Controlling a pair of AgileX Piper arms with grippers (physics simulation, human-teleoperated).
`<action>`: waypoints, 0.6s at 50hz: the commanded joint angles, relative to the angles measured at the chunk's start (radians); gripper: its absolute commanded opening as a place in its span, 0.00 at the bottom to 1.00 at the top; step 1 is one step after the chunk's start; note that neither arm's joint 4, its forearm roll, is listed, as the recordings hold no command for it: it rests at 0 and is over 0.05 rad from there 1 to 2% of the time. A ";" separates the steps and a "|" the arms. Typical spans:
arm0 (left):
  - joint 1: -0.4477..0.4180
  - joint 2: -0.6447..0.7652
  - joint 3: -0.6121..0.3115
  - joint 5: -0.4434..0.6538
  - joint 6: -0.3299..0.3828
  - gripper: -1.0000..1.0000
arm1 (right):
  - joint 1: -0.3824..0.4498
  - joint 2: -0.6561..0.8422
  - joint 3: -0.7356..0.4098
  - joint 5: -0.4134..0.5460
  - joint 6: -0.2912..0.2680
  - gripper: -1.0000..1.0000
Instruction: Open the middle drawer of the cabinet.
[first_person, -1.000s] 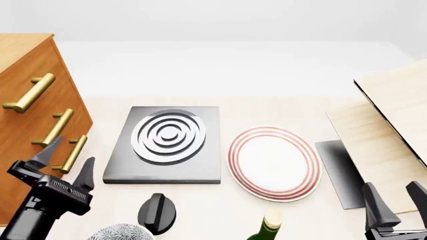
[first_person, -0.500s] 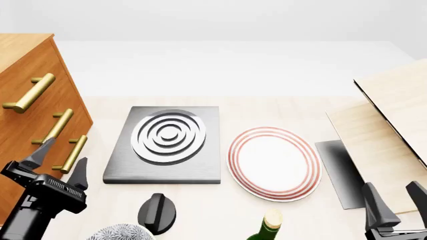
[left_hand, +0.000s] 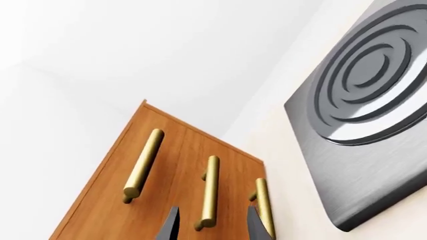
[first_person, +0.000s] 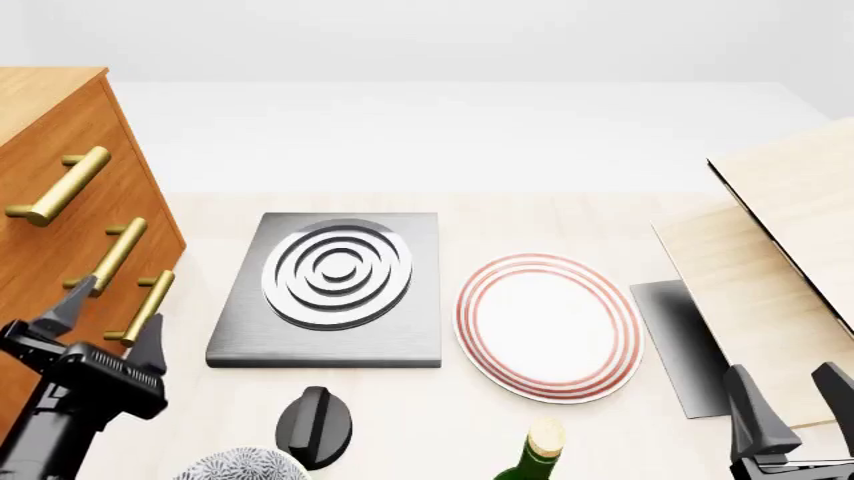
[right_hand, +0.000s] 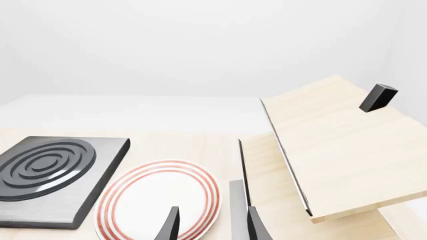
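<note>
a: where's the middle drawer (first_person: 83, 262) from where you sit?

b: at the left edge of the table, second front of the cabinet (first_person: 60, 200). it looks flush with the fronts above and below, so not pulled yet.

a: how will it handle?

b: i'd judge it a stiff wooden box on slides: no give, some drag, and it should come straight out. the smooth brass bar handle (left_hand: 209, 190) is the only hold, and i'd take it mid-length so it doesn't slip or rack.

a: your pincers?

b: left gripper (first_person: 104, 318) has its fingers spread, empty, just short of the handles; in the left wrist view the middle bar's end sits between the tips. right gripper (first_person: 790, 392) is spread too, idle near the pale boards (first_person: 781, 260).

a: any change?

b: over the last second the left gripper has slid left toward the cabinet and sunk a little. the right one is unchanged.
</note>
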 joint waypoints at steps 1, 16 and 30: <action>0.003 0.042 -0.039 -0.005 -0.005 1.00 | -0.006 -0.007 0.000 -0.001 0.003 1.00; 0.008 0.160 -0.142 -0.005 -0.002 1.00 | -0.006 -0.006 -0.001 -0.002 0.003 1.00; 0.030 0.215 -0.170 -0.005 -0.002 1.00 | -0.006 -0.006 -0.001 -0.002 0.001 1.00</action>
